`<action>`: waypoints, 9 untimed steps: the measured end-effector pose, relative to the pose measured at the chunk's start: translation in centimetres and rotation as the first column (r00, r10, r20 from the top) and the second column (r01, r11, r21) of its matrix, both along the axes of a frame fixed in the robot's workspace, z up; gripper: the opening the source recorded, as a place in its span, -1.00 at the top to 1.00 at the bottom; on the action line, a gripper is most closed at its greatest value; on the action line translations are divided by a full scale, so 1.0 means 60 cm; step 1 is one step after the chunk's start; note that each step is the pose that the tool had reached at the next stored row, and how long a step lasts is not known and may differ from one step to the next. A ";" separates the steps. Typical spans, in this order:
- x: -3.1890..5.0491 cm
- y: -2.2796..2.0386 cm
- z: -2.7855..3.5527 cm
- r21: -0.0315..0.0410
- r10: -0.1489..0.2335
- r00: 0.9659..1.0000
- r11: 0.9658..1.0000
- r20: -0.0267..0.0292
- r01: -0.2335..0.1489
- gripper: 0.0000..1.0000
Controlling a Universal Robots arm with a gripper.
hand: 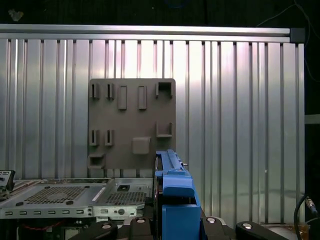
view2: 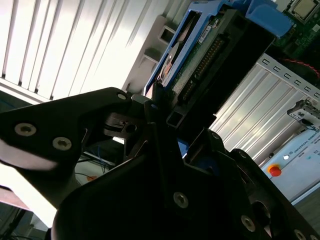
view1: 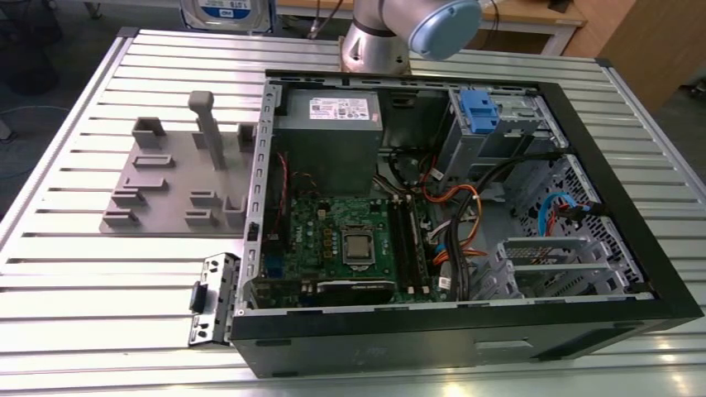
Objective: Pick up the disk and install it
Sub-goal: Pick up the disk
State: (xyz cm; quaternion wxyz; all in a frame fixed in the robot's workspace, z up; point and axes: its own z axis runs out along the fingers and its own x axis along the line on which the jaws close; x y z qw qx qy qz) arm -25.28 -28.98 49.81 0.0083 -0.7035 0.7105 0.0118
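The grey fixture plate (view1: 165, 194) lies on the slatted table (view1: 66, 273), its slots unoccupied, beneath and ahead of the gripper (hand: 175, 227). The gripper is clamped on the disk (hand: 174, 192), pinching its flat faces so it stands on edge above the table, probably to slide in edge-first. The open computer case (view1: 441, 215) sits below, off to the hand's side.

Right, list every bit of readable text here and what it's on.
None can be read for sure.
White sticker on the grey box: too small.
White-and-blue label at the exterior view's top edge: blurred.
Panel with the red button: tiny, tilted.
On the disk: no legible print.
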 end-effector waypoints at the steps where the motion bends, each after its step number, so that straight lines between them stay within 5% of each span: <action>1: 0.003 -0.0002 0.000 0.000 0.000 1.000 1.000 0.000 0.000 0.27; 9: 0.031 -0.0016 0.000 0.000 0.000 1.000 1.000 -0.001 0.000 0.27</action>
